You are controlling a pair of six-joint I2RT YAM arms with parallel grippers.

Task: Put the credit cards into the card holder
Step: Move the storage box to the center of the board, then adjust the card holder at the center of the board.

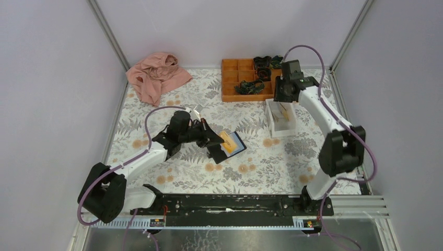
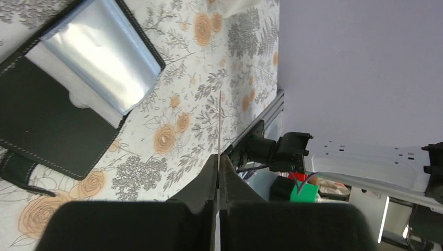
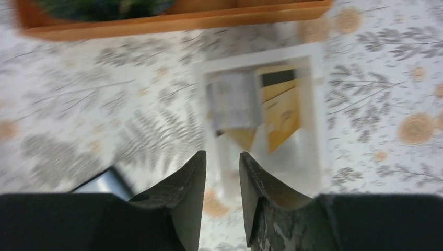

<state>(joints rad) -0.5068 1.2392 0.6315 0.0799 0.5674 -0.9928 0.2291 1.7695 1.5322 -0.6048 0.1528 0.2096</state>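
The card holder [image 1: 236,148] lies open at mid-table, black with a light-blue pocket panel [image 2: 99,57]. My left gripper [image 1: 216,141] is shut on one of the credit cards [image 2: 219,120], seen edge-on as a thin line rising from between the jaws. From above, that orange-yellow card [image 1: 228,140] hovers over the holder. My right gripper [image 3: 223,152] stands open with nothing between its fingers. It hangs over a white tray [image 3: 313,99] that holds a grey card [image 3: 235,102] and yellow cards [image 3: 282,112]. The right wrist view is blurred.
An orange compartment tray [image 1: 230,78] with dark items stands at the back, just behind the white tray [image 1: 280,119]. A pink cloth [image 1: 156,76] lies at the back left. The black rail [image 1: 224,201] and both arm bases line the near edge.
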